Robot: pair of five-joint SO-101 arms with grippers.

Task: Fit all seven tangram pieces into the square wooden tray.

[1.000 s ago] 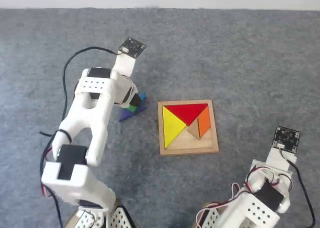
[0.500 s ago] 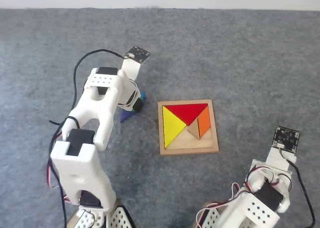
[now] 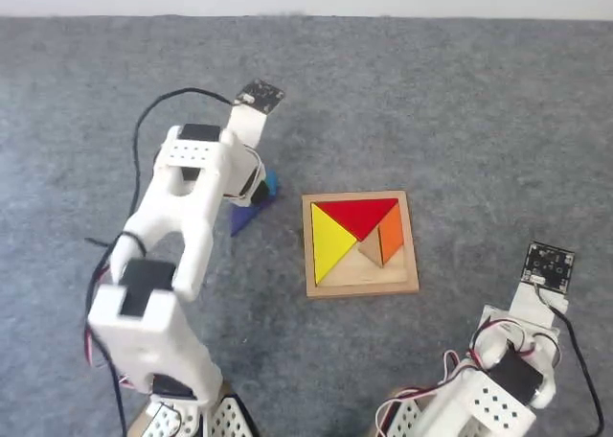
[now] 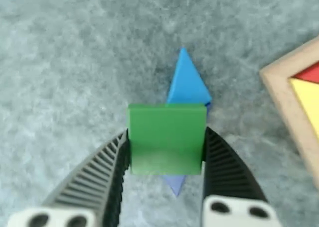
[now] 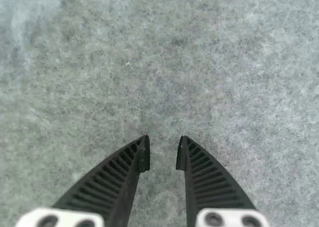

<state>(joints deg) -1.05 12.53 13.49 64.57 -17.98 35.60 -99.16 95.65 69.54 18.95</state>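
Okay, quick rundown:

- Left tool (image 4: 166, 135) is clamped on the green square wooden piece (image 4: 167, 137), one black ribbed finger (image 4: 112, 162) pressed against each side of it.
- From the left wrist view, the green square covers the middle of a blue triangular piece (image 4: 187, 82) lying on the grey felt-like surface (image 4: 75, 53). A paler blue-violet tip pokes out on the other side of the square. Can't tell if that's the same piece or another one.
- Can't tell if the green square is resting on the blue one or held just above it.
- From the high view, the left tool (image 3: 257, 193) sits just beside the square wooden tray (image 3: 362, 280), on the side away from the right arm, with blue bits (image 3: 244, 218) peeking out around it.
- The tray holds a red triangle (image 3: 357, 214) along its far edge, a yellow triangle (image 3: 330, 241) on the side nearest the left tool, and an orange triangle (image 3: 391, 236) on the opposite side.
- The near strip of the tray is bare wood.
- Right tool (image 5: 162, 155) hangs over plain grey surface, fingers a little apart with a narrow gap and nothing between them.
- Right arm (image 3: 517, 370) is well apart from the tray, down at the near corner.
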